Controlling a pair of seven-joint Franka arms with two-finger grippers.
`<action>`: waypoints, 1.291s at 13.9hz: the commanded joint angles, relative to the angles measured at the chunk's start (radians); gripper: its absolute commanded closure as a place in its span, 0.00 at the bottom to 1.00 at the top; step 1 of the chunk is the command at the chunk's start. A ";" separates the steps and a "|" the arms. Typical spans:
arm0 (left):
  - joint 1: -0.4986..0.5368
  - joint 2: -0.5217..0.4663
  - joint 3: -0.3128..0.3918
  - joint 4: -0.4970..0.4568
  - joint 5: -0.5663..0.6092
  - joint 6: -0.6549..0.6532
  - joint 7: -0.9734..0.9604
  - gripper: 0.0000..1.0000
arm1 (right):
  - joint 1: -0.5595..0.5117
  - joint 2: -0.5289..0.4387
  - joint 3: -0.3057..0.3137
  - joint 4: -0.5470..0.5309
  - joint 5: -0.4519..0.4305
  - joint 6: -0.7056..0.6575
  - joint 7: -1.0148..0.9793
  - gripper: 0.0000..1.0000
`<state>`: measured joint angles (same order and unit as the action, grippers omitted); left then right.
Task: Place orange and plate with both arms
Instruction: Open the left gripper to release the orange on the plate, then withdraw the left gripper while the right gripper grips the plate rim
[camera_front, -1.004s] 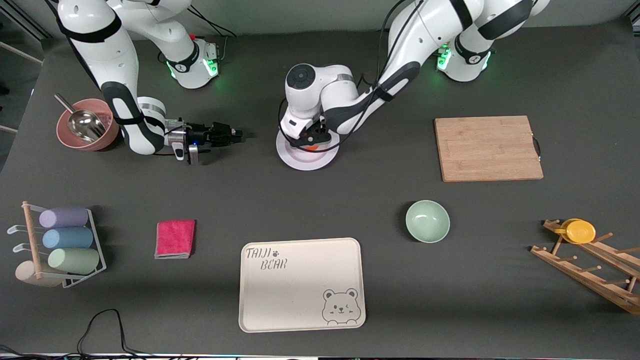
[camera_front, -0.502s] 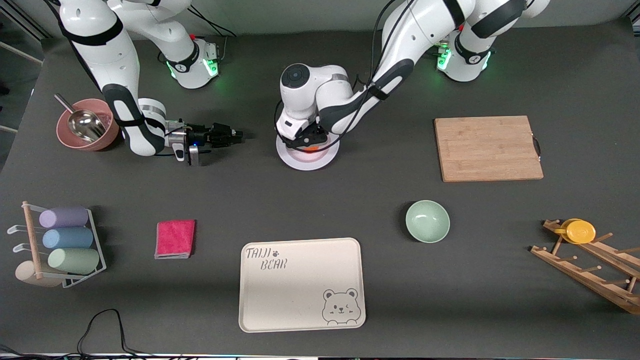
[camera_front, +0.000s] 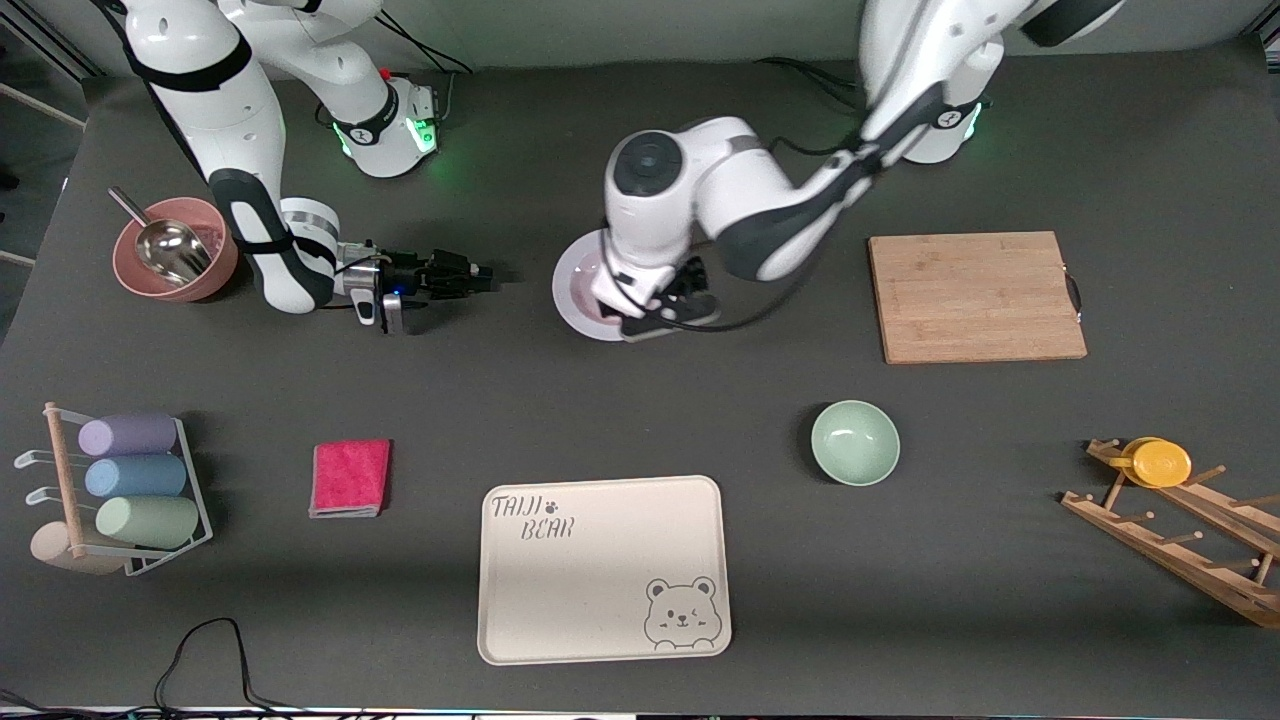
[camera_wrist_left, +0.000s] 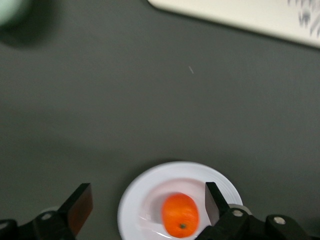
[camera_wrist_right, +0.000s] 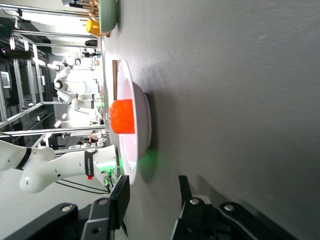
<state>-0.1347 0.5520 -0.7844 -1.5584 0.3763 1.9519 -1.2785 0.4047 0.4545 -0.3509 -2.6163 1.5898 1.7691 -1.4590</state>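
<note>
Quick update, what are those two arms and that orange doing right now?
Left gripper open, over the plate. Orange sits on the plate, released. Right gripper low beside the plate, holding nothing. Nothing between them.

The orange (camera_wrist_left: 180, 215) is a small, round, bright-orange fruit with a dark dimple at its stem end. It rests in the well of the plate (camera_wrist_left: 137, 200), slightly off-centre. The plate is round, white and shallow with a wide rim, lying flat on the dark table, at 12 o'clock from the cream tray (camera_front: 600, 620) in the front view.
</note>
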 joint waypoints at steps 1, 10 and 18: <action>0.148 -0.086 -0.030 0.055 -0.037 -0.170 0.127 0.00 | 0.011 0.021 0.052 0.021 0.088 0.001 -0.030 0.53; 0.529 -0.190 -0.019 0.132 -0.062 -0.441 0.725 0.00 | 0.189 0.104 0.128 0.134 0.406 0.069 -0.026 0.53; 0.221 -0.486 0.739 -0.058 -0.341 -0.377 1.358 0.00 | 0.220 0.109 0.133 0.147 0.432 0.066 -0.012 0.56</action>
<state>0.2054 0.2062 -0.2068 -1.4511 0.0702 1.5106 -0.0092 0.6164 0.5395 -0.2211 -2.4869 2.0020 1.8309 -1.4675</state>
